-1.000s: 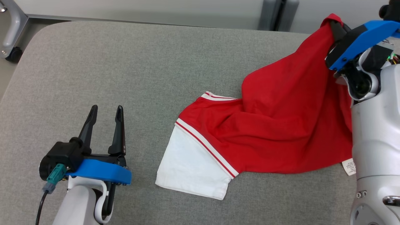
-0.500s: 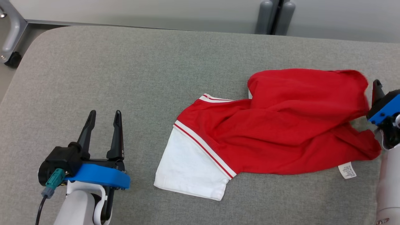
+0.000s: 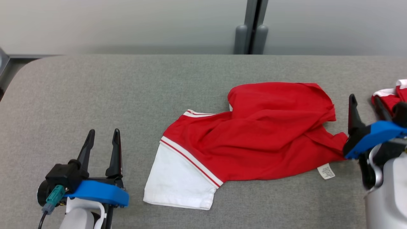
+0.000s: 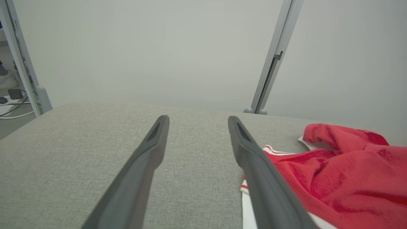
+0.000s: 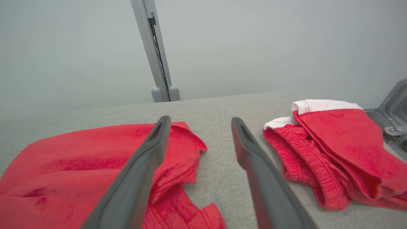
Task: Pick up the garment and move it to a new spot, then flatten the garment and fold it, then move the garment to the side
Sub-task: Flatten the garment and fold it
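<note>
Two red pieces of clothing, two end effectors on the grey worktop (image 3: 127, 89) | second garment (image 3: 389, 97) folded at the right edge, beside the right end effector (image 3: 364, 97) | garment (image 3: 254, 136) crumpled mid-worktop, white sleeve toward the near edge, its right end just left of that open, empty end effector | left end effector (image 3: 104, 130) open, empty, toward the near left corner, well apart from the garment
</note>
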